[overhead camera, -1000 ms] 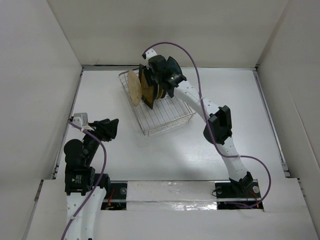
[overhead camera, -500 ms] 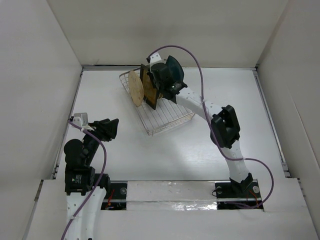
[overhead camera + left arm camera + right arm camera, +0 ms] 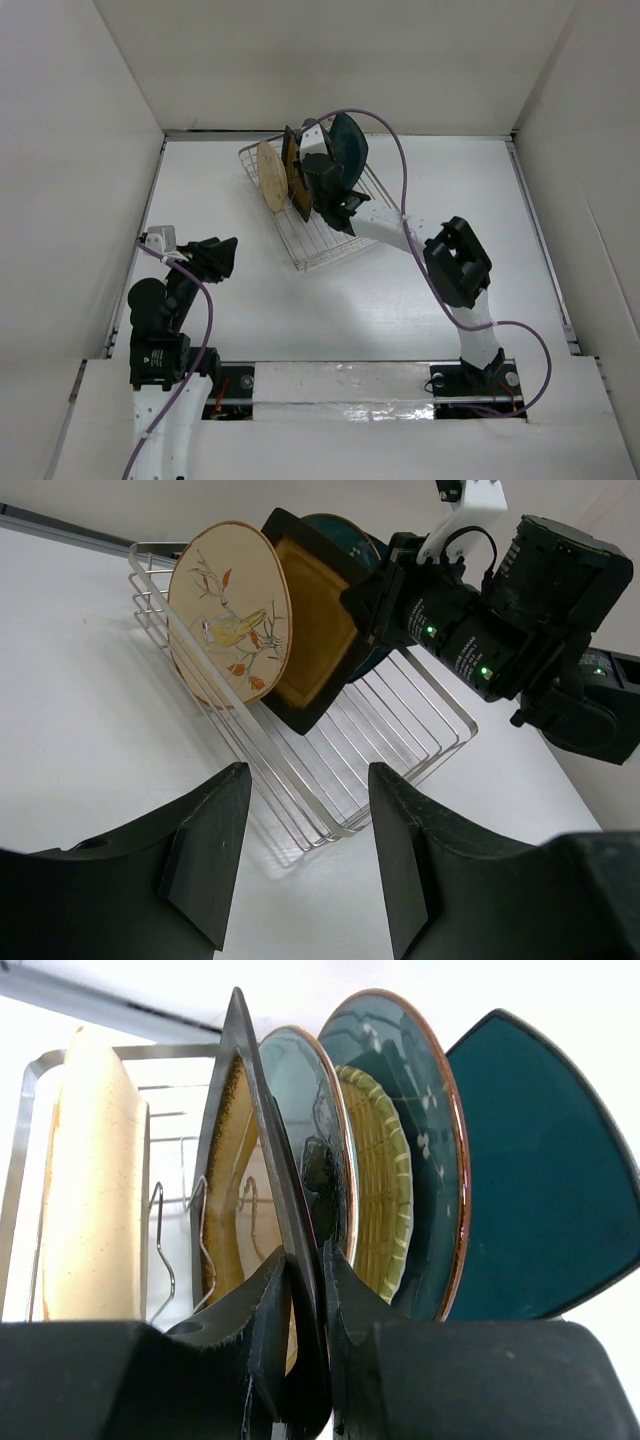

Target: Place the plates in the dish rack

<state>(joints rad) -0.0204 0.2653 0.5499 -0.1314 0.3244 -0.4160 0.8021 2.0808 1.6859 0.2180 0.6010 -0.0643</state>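
Note:
The silver wire dish rack [image 3: 335, 235] stands at the back of the table with plates on edge in it. From the left in the right wrist view stand the tan round plate [image 3: 95, 1180], the mustard square black-rimmed plate [image 3: 228, 1150], the pale green round plate [image 3: 300, 1120], the yellow woven-look plate [image 3: 378, 1180], the glossy teal round plate [image 3: 425, 1110] and the dark teal squarish plate [image 3: 540, 1180]. My right gripper [image 3: 306, 1295] is shut on the black rim of the mustard plate. My left gripper [image 3: 305, 845] is open and empty, well short of the rack [image 3: 400, 735].
White walls close the table in at the back and both sides. My right arm [image 3: 455, 260] reaches over the table's right half to the rack. My left arm [image 3: 160, 320] is folded at the near left.
My right wrist has moved toward the near side over the rack, its gripper has closed on the mustard plate, and its elbow has dropped nearer. The left arm has not moved.

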